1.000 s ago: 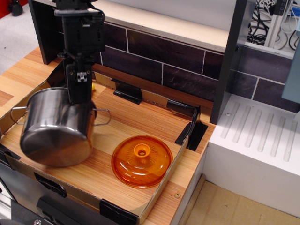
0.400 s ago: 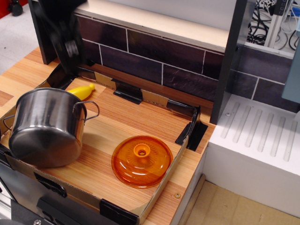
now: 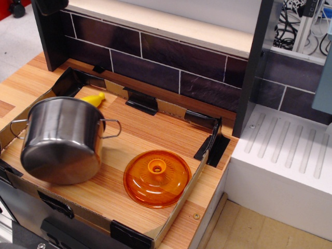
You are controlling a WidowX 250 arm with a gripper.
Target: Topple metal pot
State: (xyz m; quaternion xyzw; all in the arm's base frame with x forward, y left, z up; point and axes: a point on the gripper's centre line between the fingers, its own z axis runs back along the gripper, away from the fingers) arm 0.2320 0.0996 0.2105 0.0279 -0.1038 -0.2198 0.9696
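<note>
The metal pot (image 3: pixel 62 140) is a shiny steel stockpot at the left of the wooden tray floor (image 3: pixel 150 129). It lies tipped over, with its round base facing the front left and its rim pointing to the back. Its wire loop handles stick out on the right (image 3: pixel 112 127) and the left (image 3: pixel 17 127). My gripper's fingers are out of view. Only a dark piece of the arm (image 3: pixel 51 5) shows at the top left edge, well above and behind the pot.
An orange translucent domed lid (image 3: pixel 157 178) lies right of the pot. A yellow object (image 3: pixel 92 98) peeks out behind the pot. Low cardboard walls with black clips (image 3: pixel 207 145) ring the tray. A dark tiled backsplash (image 3: pixel 176 62) runs behind it. A white ribbed drainer (image 3: pixel 290 155) stands at the right.
The arm, which was pressed against the pot's rim, has lifted up and left out of the picture. The pot rocked a little and now lies tipped. The yellow object is uncovered.
</note>
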